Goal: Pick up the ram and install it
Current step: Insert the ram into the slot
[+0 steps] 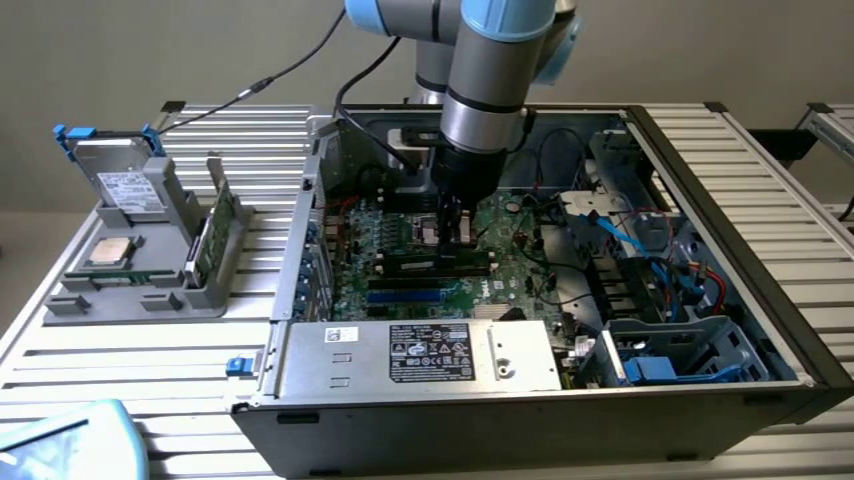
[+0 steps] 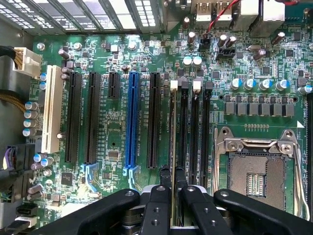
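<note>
Over the memory slots [image 2: 183, 132], beside the CPU socket [image 2: 254, 171]: jaws clamped on the ram [image 2: 172, 147], held edge-on. Advice: hold it parallel to its slot, descend straight, press evenly.

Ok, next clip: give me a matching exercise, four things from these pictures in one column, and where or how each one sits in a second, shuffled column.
Things:
1. ram stick
2. blue slot
3. processor socket
4. grey rack

Places or states:
A. outside the computer case, on the exterior view's left
B. empty, nothing fitted in it
C. clamped edge-on in the hand
D. on the board, with black slots on both sides

Pairs: 1-C, 2-D, 3-B, 4-A
</note>
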Robot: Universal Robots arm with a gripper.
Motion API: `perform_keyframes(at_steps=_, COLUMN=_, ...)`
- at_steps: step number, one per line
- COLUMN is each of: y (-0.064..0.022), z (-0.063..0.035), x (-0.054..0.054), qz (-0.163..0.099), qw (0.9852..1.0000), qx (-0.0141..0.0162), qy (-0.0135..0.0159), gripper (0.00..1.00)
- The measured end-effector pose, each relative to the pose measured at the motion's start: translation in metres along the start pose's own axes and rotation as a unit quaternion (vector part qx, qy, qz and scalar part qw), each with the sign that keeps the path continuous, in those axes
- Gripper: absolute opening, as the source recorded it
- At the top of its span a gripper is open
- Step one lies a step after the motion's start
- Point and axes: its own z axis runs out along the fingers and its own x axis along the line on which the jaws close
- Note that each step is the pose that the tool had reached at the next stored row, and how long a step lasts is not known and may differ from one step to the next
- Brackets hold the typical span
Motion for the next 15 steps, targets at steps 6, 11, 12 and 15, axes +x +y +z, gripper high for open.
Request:
perform_keyframes(at_steps=6, y=-0.0004, z=0.0008, x=0.0, qz=0.001, qw=1.0, qx=-0.0025, qy=0.0006, gripper=0.14)
perform_keyframes(at_steps=11, y=-0.0012, z=0.0009, x=0.0, qz=0.001, qw=1.0, qx=-0.005, qy=0.0006, gripper=0.14)
perform_keyframes(at_steps=12, y=-0.0015, z=0.0009, x=0.0, qz=0.001, qw=1.0, qx=-0.0053, qy=0.0006, gripper=0.14)
perform_keyframes(at_steps=15, y=-0.0024, z=0.0011, x=0.0, qz=0.001, qw=1.0, qx=-0.0057, qy=0.0008, gripper=0.14)
